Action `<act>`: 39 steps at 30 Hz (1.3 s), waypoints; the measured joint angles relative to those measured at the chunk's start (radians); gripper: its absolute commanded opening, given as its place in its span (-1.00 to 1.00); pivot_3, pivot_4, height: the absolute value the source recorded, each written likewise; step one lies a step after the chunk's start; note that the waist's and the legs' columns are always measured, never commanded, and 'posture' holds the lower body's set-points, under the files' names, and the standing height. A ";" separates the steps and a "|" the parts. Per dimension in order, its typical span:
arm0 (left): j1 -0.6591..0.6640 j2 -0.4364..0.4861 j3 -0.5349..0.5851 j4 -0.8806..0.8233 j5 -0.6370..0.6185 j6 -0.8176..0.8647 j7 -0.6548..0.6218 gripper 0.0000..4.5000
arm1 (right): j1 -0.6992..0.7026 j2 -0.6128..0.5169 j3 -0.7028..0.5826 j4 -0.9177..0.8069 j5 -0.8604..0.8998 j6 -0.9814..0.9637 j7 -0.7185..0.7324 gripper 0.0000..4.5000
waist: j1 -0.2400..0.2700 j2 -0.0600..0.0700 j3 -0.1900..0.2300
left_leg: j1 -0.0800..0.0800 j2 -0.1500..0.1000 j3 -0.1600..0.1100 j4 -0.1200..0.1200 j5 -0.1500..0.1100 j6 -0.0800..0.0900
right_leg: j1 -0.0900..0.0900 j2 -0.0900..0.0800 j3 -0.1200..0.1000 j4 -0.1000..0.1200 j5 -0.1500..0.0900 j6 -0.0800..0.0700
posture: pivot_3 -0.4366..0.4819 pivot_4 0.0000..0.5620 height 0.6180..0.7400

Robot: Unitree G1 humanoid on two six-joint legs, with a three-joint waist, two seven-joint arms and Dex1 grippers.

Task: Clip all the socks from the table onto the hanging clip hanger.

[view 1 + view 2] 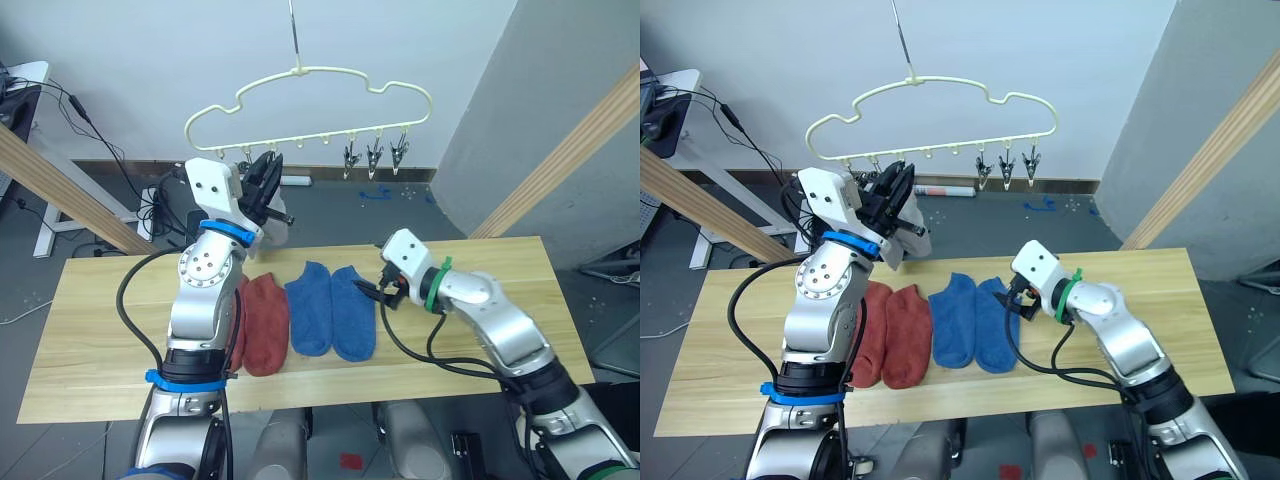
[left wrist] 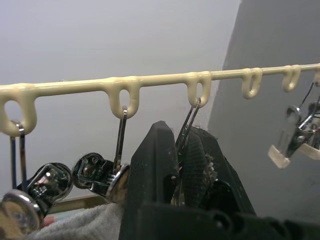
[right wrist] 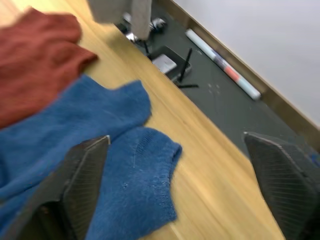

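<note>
Socks of soft knit lie side by side near the middle of the long light-wood table (image 1: 480, 370): two rust-red socks (image 1: 262, 324) and two blue socks (image 1: 332, 310), with bare wood toward both ends. The pale-yellow cloud-shaped wire clip hanger (image 1: 310, 105) hangs above the far edge. The left gripper (image 1: 262, 180) is raised to its clips, fingers pressed around one metal clip (image 2: 184, 131), a light grey sock (image 1: 908, 238) hanging there. The right gripper (image 3: 175, 200) hovers wide open, holding nothing, over the blue socks.
</note>
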 measured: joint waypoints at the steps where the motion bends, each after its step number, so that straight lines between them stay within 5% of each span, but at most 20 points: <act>1: -0.001 0.006 0.001 0.000 -0.008 0.009 -0.010 -0.92 | 0.000 0.025 0.014 0.045 -0.020 -0.017 -0.015 1.00 | 0.000 0.000 0.000 | 0.000 0.000 0.000 0.000 0.000 0.000 | 0.000 0.000 0.000 0.000 0.000 0.000 | -0.25 0.23 1.00; 7: -0.001 0.019 0.004 -0.001 -0.032 0.028 -0.036 -0.92 | -0.005 0.106 0.037 0.290 -0.097 -0.135 -0.075 1.00 | 0.000 0.000 0.000 | 0.000 0.000 0.000 0.000 0.000 0.000 | 0.000 0.000 0.000 0.000 0.000 0.000 | -0.23 0.22 1.00; 9: -0.001 0.021 0.004 -0.002 -0.036 0.033 -0.043 -0.92 | -0.007 0.123 0.034 0.344 -0.108 -0.158 -0.080 0.84 | -0.001 0.000 0.000 | 0.000 0.000 0.000 0.000 0.000 0.000 | 0.000 0.000 0.000 0.000 0.000 0.000 | -0.22 0.22 1.00; 21: 0.004 0.044 0.004 -0.018 -0.098 0.107 -0.094 -0.92 | -0.012 0.153 0.021 0.398 -0.109 -0.181 -0.053 -0.95 | -0.002 0.000 0.000 | 0.002 0.000 0.001 0.008 0.000 0.000 | 0.001 0.000 0.000 0.010 0.002 0.000 | -0.24 0.22 1.00; 29: -0.020 0.118 0.065 -0.045 -0.269 0.295 -0.194 -0.92 | -0.076 -0.021 0.025 0.148 -0.132 -0.187 0.122 -1.00 | -0.009 0.000 0.000 | 0.002 0.003 0.001 0.009 0.000 0.000 | 0.000 0.004 0.001 0.013 0.002 0.000 | -0.27 0.21 1.00; 39: -0.082 0.141 0.099 -0.023 -0.397 0.471 -0.228 -0.92 | -0.280 0.023 0.035 0.192 -0.133 -0.269 0.240 -1.00 | -0.006 0.000 0.000 | 0.002 0.001 0.001 0.008 0.000 0.000 | 0.000 0.001 0.000 0.010 0.002 0.000 | -0.28 0.17 1.00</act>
